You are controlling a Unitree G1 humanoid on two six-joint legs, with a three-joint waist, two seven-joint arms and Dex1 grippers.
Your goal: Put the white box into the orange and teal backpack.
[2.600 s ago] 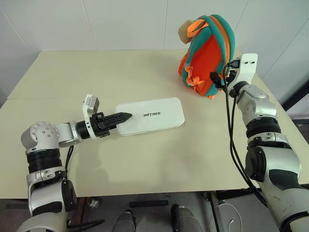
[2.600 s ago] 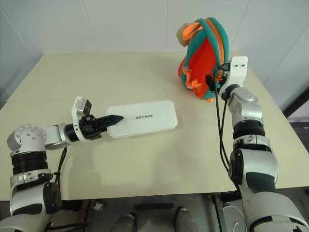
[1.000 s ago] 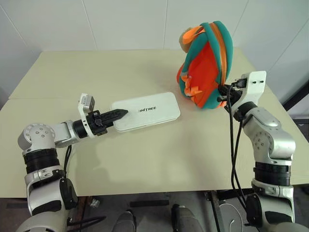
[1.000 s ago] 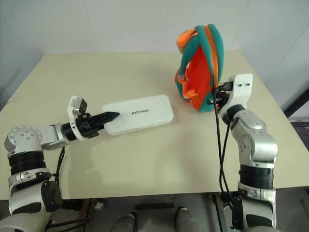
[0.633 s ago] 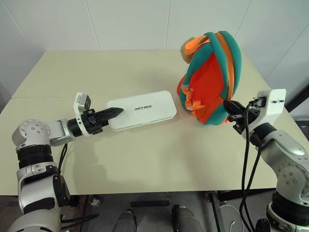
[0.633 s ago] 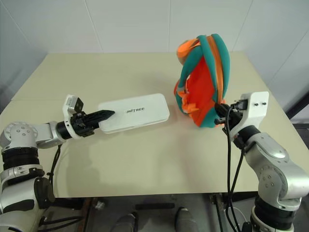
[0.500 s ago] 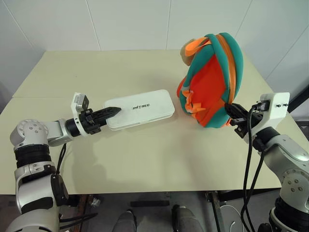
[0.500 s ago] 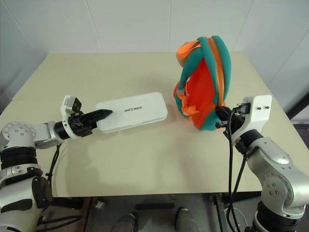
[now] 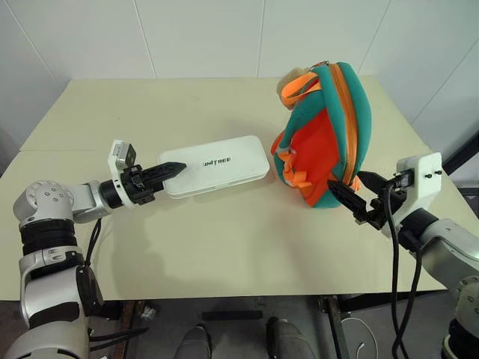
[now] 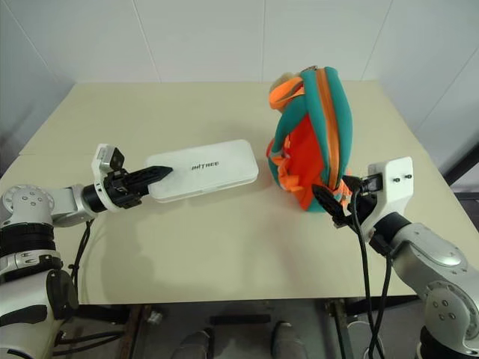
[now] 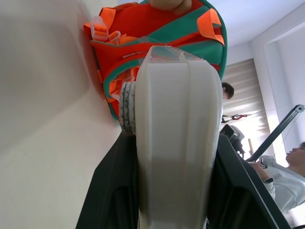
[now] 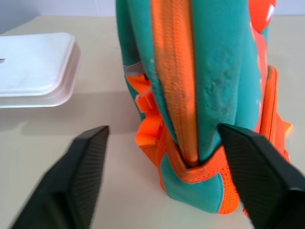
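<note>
The white box is held above the table, left of the backpack, lettering up. My left gripper is shut on the box's left end; in the left wrist view the box is wedged between the two black fingers. The orange and teal backpack stands upright on its own, tan plush head at its top. My right gripper is open just in front of the backpack's lower right corner, holding nothing. In the right wrist view its fingers straddle the backpack without touching it.
The cream table has bare room in front of the box and backpack, and behind the box up to the white wall. Its right edge runs close behind my right arm. Two people show far off in the left wrist view.
My right gripper has opened, let go of the backpack and drawn back toward me. The backpack now stands free. The left gripper still holds the box's end; the camera has shifted.
</note>
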